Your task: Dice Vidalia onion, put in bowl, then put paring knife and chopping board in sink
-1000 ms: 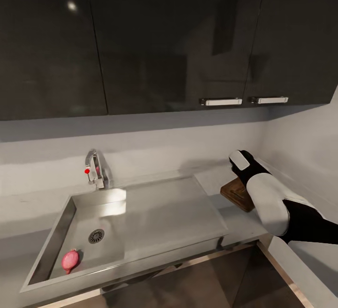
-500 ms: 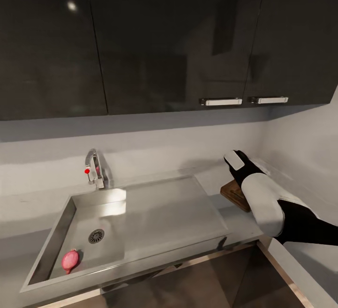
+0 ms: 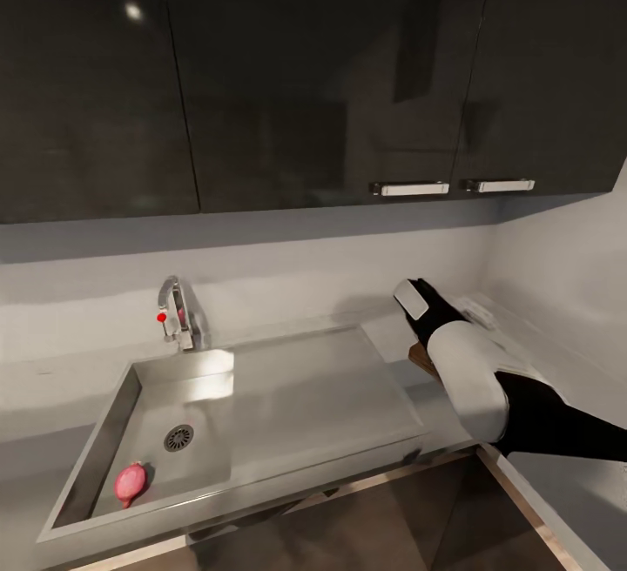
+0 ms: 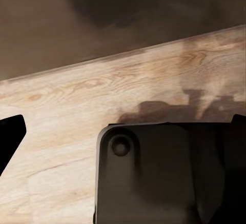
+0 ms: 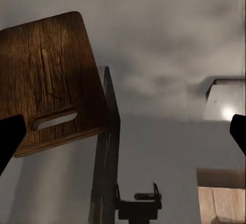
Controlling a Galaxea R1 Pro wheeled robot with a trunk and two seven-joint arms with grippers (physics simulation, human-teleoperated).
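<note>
dark glossy wall cabinets (image 3: pixel 313 75) run along the top, grey bench (image 3: pixel 52 388) underneath. going left to right: the pinkish onion (image 3: pixel 131 482) is lying in the sink (image 3: pixel 261 419) at the near left corner of the basin, close to the drain, so step one isn't done as far as i can judge. tap (image 3: pixel 178 314) sits behind the basin.

right of the drainboard, the right arm (image 3: pixel 488 379) stretches across the bench with its tool (image 3: pixel 411 299) up over the chopping board (image 3: pixel 421 354), which is mostly hidden behind the forearm. the wrist cam looks at the board (image 5: pixel 51 80) with its handle slot, both finger tips at the frame edges and well apart, so that tool is spread wide and holding nothing.

left tool: can't tell, its cam has a wood-grain floor (image 4: pixel 102 96) and dark housing.
</note>
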